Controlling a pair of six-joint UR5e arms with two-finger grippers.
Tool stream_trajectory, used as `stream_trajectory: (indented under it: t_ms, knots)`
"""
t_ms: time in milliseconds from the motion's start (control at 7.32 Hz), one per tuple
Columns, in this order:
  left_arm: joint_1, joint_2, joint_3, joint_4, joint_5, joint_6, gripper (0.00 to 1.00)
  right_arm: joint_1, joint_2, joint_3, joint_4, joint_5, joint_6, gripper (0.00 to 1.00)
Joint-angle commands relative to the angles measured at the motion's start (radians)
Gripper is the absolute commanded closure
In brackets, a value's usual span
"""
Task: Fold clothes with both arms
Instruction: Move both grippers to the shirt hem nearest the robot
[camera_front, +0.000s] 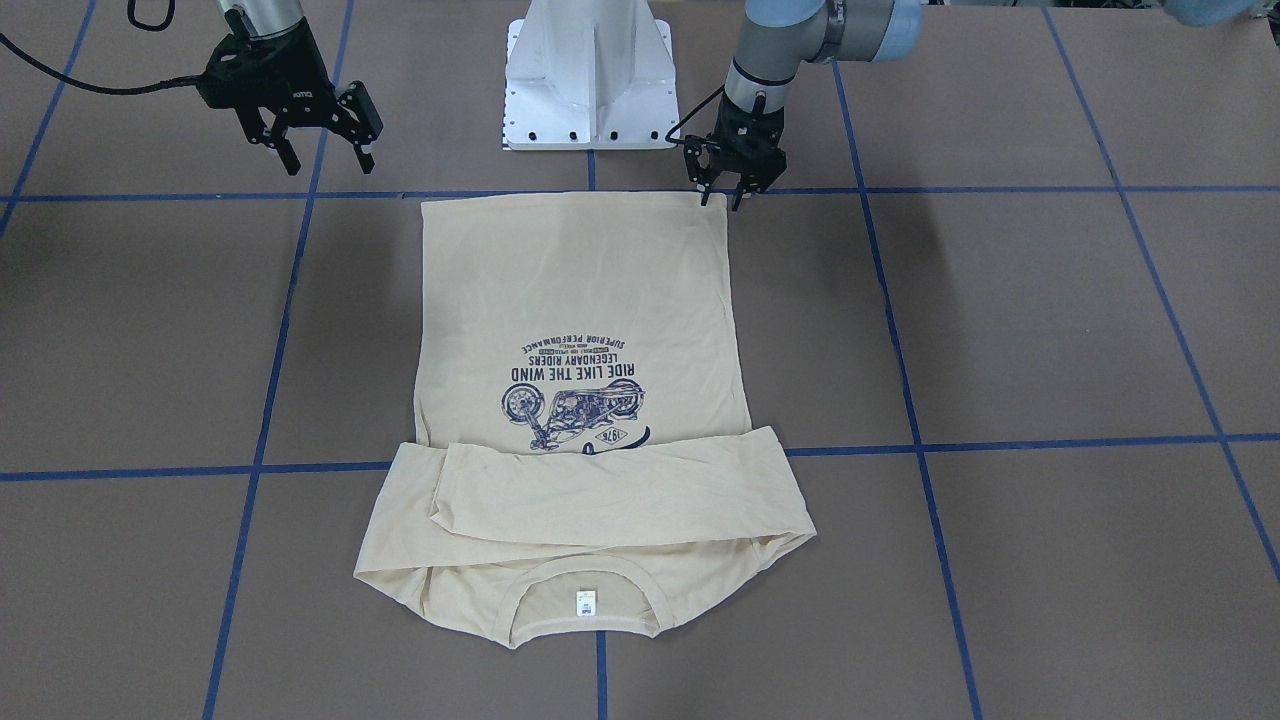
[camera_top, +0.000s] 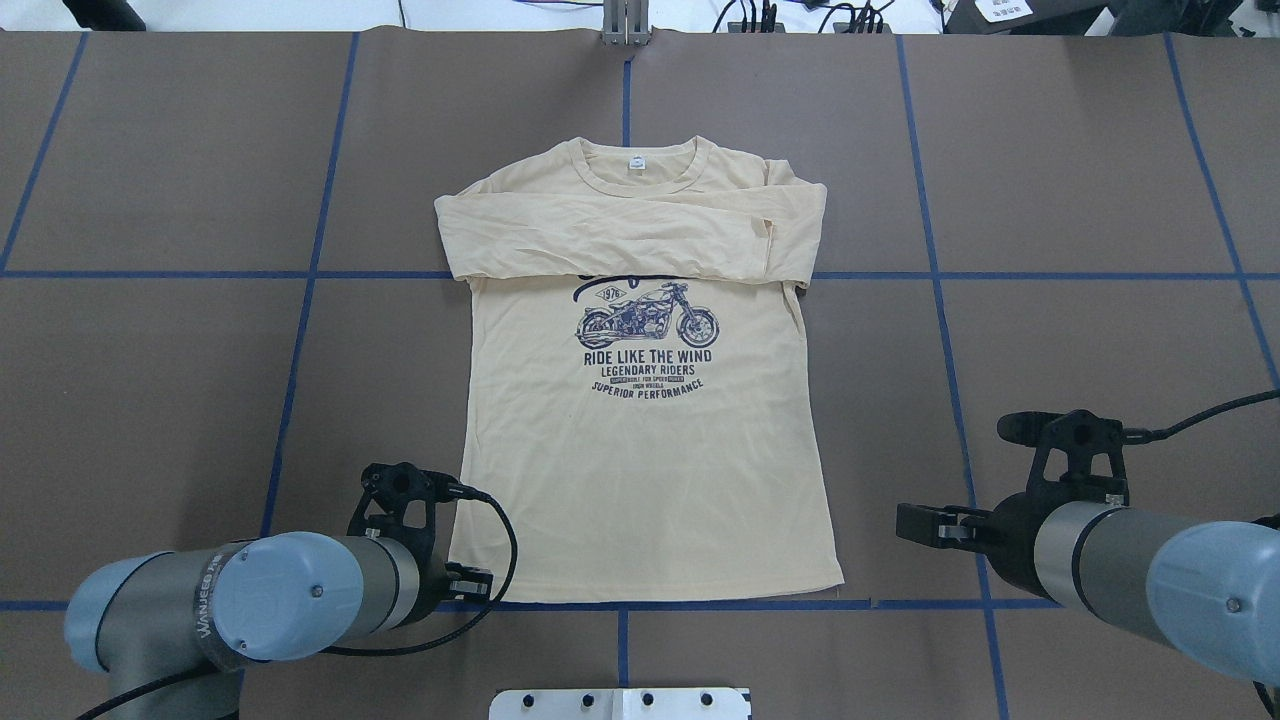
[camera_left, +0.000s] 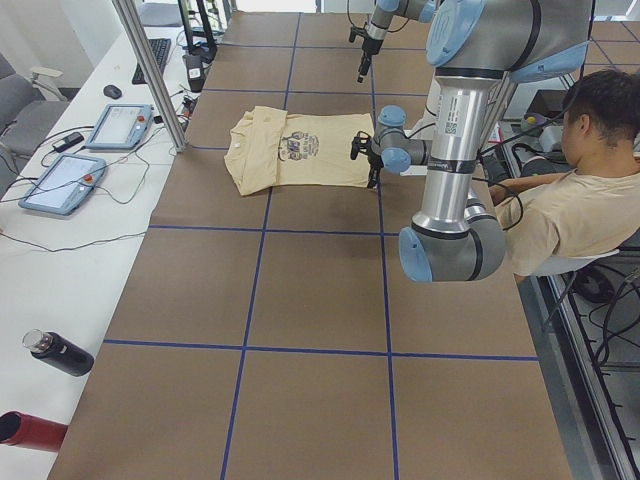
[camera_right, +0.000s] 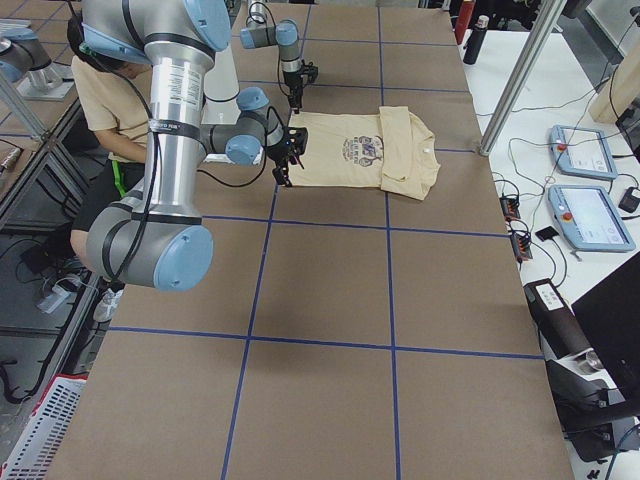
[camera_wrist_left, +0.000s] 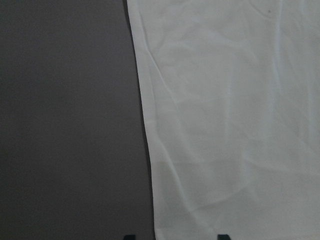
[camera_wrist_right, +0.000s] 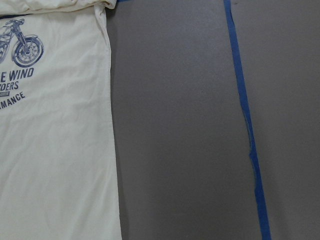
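The cream-yellow long-sleeved T-shirt (camera_top: 640, 480) lies flat and print-up on the brown table. Both sleeves are folded across the chest, the collar and white label (camera_front: 585, 601) are on the far side from me, and the hem is near me. My left gripper (camera_front: 725, 195) is open and low at the hem's left corner. In the left wrist view its fingertips (camera_wrist_left: 222, 236) straddle the shirt's side edge (camera_wrist_left: 145, 130). My right gripper (camera_front: 328, 155) is open and empty, raised above the table to the right of the hem. The right wrist view shows the shirt's right side with part of the print, and bare table beside it.
The white pedestal base (camera_front: 588, 90) stands just behind the hem. Blue tape lines (camera_top: 940, 300) grid the table. An operator (camera_left: 580, 200) sits beside the robot. Teach pendants (camera_left: 120, 125), a metal post (camera_left: 150, 70) and bottles (camera_left: 60, 352) are on the far side bench.
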Motion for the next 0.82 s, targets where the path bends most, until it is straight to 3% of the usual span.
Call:
stream_trajectory:
  t_ms: [0,273,410,546,683]
  knots:
    - [0.009,0.001,0.005,0.000,-0.001,-0.037,0.52,-0.002,0.000,0.000,0.000,0.000,0.000,0.00]
    - [0.010,0.001,0.019,0.000,-0.001,-0.064,0.52,-0.005,0.000,0.000,0.000,0.000,0.000,0.00]
    - [0.010,0.000,0.019,0.000,-0.002,-0.066,0.60,-0.005,0.000,0.000,0.000,0.000,0.000,0.00]
    - [0.010,-0.002,0.017,0.000,-0.005,-0.064,0.87,-0.005,0.000,0.000,0.000,0.000,0.000,0.00]
    - [0.010,0.000,0.008,0.000,-0.007,-0.063,1.00,-0.005,0.000,0.000,0.000,0.000,0.000,0.00]
